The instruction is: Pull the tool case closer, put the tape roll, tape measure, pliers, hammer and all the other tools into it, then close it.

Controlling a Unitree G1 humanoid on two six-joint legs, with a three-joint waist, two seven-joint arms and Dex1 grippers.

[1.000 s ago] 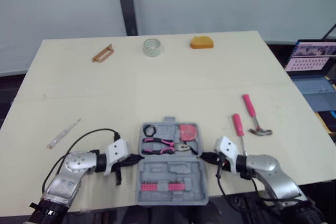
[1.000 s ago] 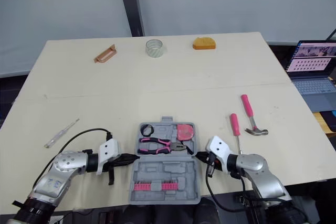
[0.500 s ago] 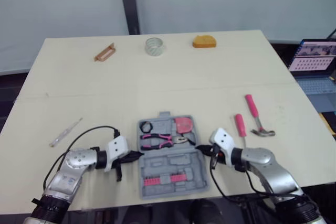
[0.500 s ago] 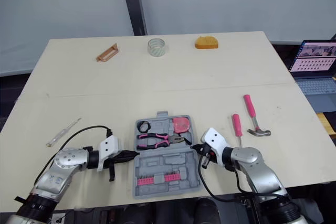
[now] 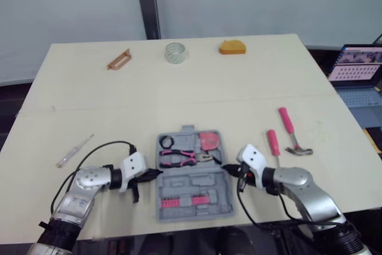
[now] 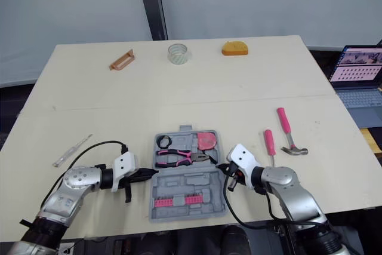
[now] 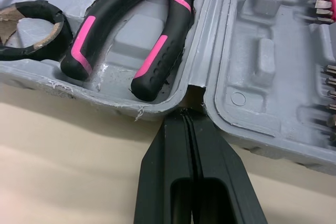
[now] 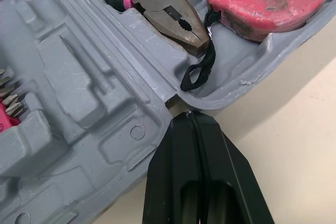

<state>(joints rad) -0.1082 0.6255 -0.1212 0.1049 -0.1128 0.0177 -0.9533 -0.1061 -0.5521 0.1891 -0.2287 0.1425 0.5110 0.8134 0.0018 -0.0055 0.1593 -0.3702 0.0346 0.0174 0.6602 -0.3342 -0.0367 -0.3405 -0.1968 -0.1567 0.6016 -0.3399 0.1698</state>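
- The tool case (image 5: 192,182) lies open at the near edge of the surface (image 5: 209,88), its hinge line running side to side between my arms.
- My left gripper (image 5: 155,172), closed tight, has its tip at the case's left hinge notch.
- My right gripper (image 5: 229,172), also closed tight, is at the case's right hinge notch.
- The hammer (image 5: 290,132) lies right of the case, nearer my right arm.

1. I can read no lettering, brand or number on the open tool case (image 5: 191,180) lying between my left gripper (image 7: 185,113) and right gripper (image 8: 193,115).
2. The red tape measure (image 8: 270,1) just ahead of my right gripper is scuffed, with no legible marking.
3. The pliers (image 7: 155,56) just ahead of my left gripper show no print I can make out.
4. The laptop screen (image 5: 357,71), well beyond my right gripper, shows content too small to read.
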